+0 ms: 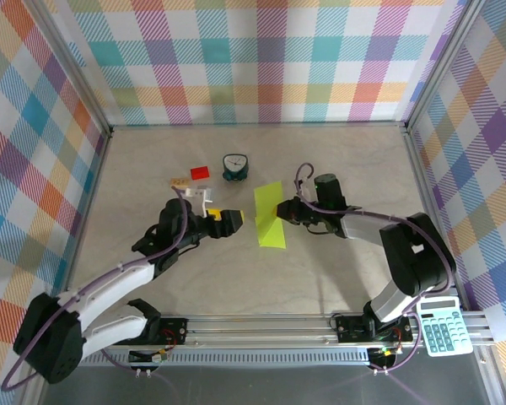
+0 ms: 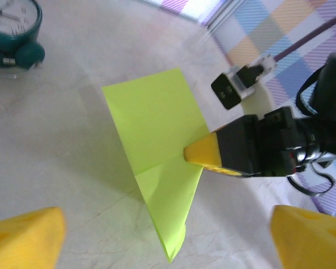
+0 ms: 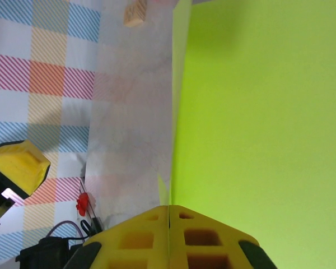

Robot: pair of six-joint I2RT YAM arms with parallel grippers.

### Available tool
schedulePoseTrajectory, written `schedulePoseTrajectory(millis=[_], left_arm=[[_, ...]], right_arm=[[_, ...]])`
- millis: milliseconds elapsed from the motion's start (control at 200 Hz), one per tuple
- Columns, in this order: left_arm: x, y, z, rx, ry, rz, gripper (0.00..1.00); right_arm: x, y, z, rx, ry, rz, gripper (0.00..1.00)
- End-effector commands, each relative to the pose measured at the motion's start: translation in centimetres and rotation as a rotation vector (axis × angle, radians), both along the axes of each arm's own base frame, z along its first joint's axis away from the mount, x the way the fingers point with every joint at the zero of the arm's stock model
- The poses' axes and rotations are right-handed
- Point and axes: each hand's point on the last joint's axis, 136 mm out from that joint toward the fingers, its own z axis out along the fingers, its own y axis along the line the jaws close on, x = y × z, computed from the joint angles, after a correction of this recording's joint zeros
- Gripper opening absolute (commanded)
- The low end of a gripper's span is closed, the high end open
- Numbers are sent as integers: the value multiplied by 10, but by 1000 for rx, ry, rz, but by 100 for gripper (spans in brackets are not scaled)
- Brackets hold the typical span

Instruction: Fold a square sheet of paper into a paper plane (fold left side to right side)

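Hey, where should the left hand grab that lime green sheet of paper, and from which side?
Probably the free left edge of the sheet of paper, near the crease, coming in from the left. The right hand is shut on the opposite edge and seems to hold it lifted, so that long edge faces the open left hand.

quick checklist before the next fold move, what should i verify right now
1. Right gripper jaws shut on the square sheet of paper, at its edge: ok.
2. Left gripper jaws open, apart from the sheet: ok.
3. Sheet lying flat on the table: not ok, the held flap stands raised.
4. Teal clock apart from the sheet: ok.
5. Edges lined up for the crease: cannot tell.
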Motion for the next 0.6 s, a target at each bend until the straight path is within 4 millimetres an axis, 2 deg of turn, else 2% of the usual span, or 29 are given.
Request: schedulePoseTrajectory(millis=[0,120,280,455,595], left_arm=[[-1,12,22,-77,-71,38,100],[-9,18,40,-174,-113,42,100],[-17,18,51,-285,-136,28,100],[-19,12,49,-353,-101,-7,100],[-17,1,43,-424,-64,-51,100]], right_arm=[[7,-5,29,40,-87,1,0],[11,-11,51,94,-127,-24,0],[12,-12,82,167,-175,-36,0],[11,-11,114,245,-219,-41,0],[8,-11,128,282,-231,-46,0]])
